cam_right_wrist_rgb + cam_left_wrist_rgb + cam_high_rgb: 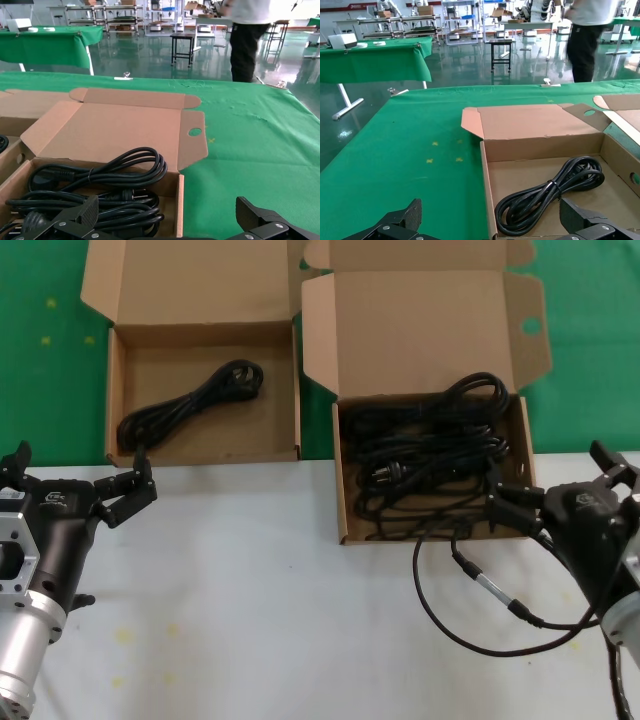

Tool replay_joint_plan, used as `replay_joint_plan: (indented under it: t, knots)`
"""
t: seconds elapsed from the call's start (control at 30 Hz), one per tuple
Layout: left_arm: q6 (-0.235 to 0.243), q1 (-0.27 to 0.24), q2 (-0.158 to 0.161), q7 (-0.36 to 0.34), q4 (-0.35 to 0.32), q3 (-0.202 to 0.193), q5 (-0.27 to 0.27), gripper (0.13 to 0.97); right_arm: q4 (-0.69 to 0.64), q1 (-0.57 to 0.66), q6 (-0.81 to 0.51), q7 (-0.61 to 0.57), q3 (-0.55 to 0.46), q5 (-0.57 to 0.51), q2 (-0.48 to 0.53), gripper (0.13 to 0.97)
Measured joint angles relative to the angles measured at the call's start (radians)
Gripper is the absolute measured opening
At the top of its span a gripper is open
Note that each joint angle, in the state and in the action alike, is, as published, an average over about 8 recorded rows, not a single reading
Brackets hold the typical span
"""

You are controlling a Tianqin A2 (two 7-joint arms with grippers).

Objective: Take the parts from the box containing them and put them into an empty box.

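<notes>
The box at the right holds several black cord bundles. The wide box at the left holds one cord bundle. My left gripper is open and empty, just in front of the wide box's near left corner. In the left wrist view the gripper straddles that box's side wall, with the cord inside. My right gripper is open and empty at the right box's near right corner. In the right wrist view the gripper's left finger is over the cords.
A thin black cable with a silver connector loops on the white table in front of the right box. Green cloth lies behind. Both lids stand open at the back. A person stands far off.
</notes>
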Motion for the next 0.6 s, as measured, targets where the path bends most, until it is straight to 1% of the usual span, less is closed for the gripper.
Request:
replay_joint_plan:
  t: [0.6]
  knots:
    - [0.0,0.0,0.0,0.0,0.0,0.0,0.0,0.966,0.0,0.0,0.0,0.0,0.0,0.0,0.0,0.966]
